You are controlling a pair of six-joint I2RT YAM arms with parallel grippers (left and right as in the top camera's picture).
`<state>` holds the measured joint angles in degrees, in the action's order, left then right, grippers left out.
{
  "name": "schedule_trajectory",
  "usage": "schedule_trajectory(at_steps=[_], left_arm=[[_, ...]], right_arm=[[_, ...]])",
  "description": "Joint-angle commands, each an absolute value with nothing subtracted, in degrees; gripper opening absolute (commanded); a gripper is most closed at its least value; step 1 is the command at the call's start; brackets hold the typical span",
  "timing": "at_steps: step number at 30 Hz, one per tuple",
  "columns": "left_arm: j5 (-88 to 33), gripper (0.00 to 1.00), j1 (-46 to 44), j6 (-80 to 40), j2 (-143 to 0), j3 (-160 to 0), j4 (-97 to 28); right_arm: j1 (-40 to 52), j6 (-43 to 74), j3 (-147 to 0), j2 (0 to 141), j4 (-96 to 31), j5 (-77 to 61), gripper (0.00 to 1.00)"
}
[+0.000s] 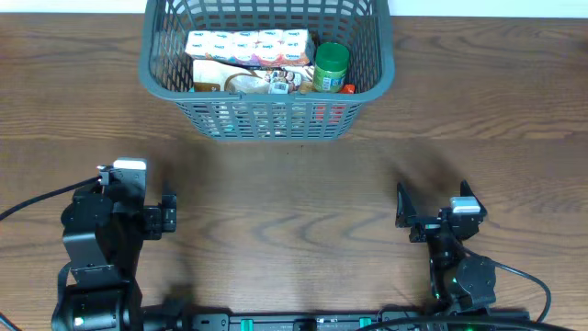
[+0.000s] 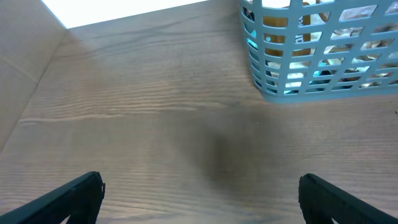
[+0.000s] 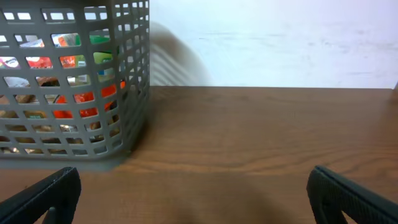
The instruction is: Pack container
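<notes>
left tool (image 2: 199, 182) spread wide, right tool (image 3: 193, 177) likewise

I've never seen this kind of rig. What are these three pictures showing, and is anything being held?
Two robot arms sit at a wooden table. One picture looks down from above. The other two come from a camera on each wrist, so the dark shapes in their bottom corners are that arm's own fingers. The left gripper and right gripper both stand open, holding nothing. At the table's far side stands the grey slotted container, with groceries inside: a white-and-pink multipack, a green-lidded jar and packets I cannot identify.
</notes>
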<state>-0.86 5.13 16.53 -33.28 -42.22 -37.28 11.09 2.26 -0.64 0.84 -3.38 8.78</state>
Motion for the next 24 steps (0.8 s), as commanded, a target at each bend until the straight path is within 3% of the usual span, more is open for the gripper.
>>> schedule_trajectory(at_steps=[1,7,10,14,20,24], left_arm=[[-0.16,0.99,4.91,16.69,-33.23,-42.17,-37.28],[0.25,0.98,4.36,16.56,-29.80,-42.17,-38.24],[0.05,0.99,1.83,11.81,-24.62,-42.17,-44.58],[-7.07,0.99,-3.11,6.50,-14.87,-42.13,-49.06],[-9.52,0.98,-7.20,5.89,-4.89,-38.83,-47.42],[-8.56,0.99,-7.57,5.82,-1.26,-29.95,-38.70]], right_arm=[[10.74,1.21,-0.32,0.32,-3.42,8.38,0.99],[10.74,1.21,-0.32,0.32,-3.40,8.38,0.99],[10.74,1.21,-0.32,0.32,-3.40,8.36,0.99],[10.74,1.21,-0.32,0.32,-3.42,8.38,0.99],[10.74,1.21,-0.32,0.32,-3.40,8.36,0.99],[10.74,1.21,-0.32,0.32,-3.40,8.38,0.99]])
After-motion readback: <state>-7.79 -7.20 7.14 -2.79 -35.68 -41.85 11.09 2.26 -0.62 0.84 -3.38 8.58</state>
